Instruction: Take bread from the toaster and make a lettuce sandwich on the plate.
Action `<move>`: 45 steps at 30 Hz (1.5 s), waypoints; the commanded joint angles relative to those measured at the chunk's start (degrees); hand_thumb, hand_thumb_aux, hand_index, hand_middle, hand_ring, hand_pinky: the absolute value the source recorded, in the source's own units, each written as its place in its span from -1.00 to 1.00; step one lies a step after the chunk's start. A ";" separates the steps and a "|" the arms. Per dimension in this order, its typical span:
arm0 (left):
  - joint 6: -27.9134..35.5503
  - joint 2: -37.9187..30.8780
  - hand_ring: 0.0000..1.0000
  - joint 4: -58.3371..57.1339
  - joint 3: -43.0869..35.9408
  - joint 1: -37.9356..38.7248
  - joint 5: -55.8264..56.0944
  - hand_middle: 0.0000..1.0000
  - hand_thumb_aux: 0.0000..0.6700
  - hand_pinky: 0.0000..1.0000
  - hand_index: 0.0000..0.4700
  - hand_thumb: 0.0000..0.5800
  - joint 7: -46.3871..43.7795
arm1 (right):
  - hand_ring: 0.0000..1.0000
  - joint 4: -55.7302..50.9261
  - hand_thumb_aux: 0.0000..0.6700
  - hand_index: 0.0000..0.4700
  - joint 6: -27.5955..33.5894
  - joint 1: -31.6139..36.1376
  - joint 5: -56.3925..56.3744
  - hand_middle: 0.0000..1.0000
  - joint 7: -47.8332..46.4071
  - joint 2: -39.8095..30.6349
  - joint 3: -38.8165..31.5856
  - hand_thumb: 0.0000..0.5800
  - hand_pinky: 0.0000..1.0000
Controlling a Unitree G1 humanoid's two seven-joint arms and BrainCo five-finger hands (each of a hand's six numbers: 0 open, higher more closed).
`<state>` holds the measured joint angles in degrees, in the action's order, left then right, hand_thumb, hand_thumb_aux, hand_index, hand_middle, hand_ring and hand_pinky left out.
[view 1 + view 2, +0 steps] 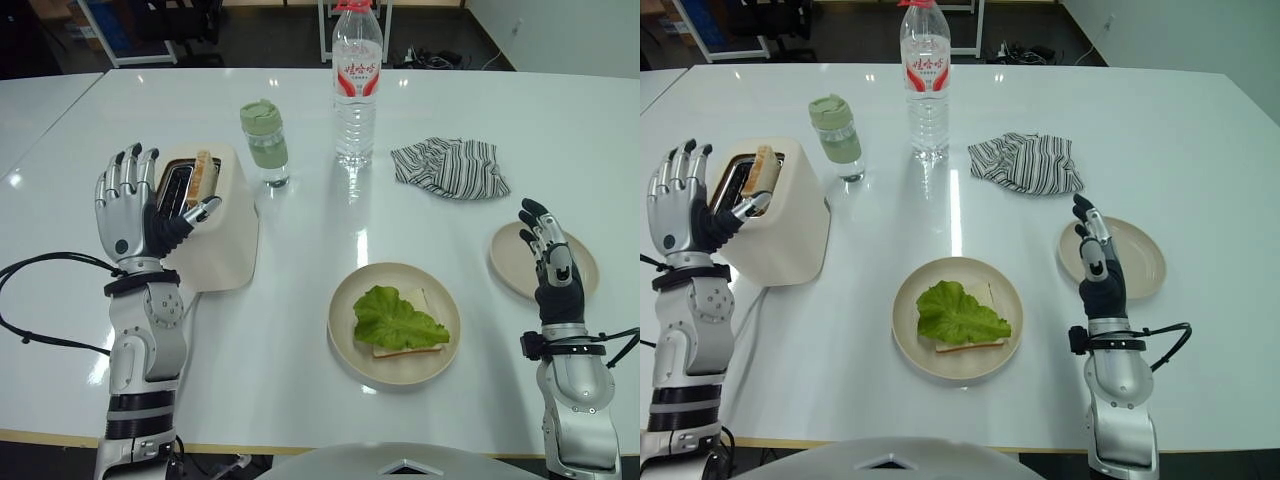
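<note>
The left robot hand (135,205) is up against the toaster (225,225), fingers spread, holding nothing. A bread slice (204,172) sticks out of the toaster. The plate (345,300) holds another slice (416,299) under lettuce (398,318). The right robot hand (548,265) is open, fingers straight.

Left hand (135,205) stands upright at the frame's left, forearm vertical, fingers extended and spread, empty. Right hand (552,268) stands upright at lower right, fingers straight, empty.
</note>
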<state>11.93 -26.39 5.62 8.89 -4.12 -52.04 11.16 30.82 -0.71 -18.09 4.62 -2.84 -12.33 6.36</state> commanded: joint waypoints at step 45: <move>-20.76 10.57 1.00 26.86 -3.81 2.78 35.76 1.00 1.00 1.00 1.00 1.00 12.36 | -1.00 -5.32 -1.00 -1.00 -1.74 -0.07 3.52 -1.00 -1.07 1.03 -1.86 -1.00 -1.00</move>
<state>-10.47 -18.96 31.05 8.33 -3.01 -23.53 28.43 26.36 -2.56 -18.84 7.89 -3.98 -11.43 4.48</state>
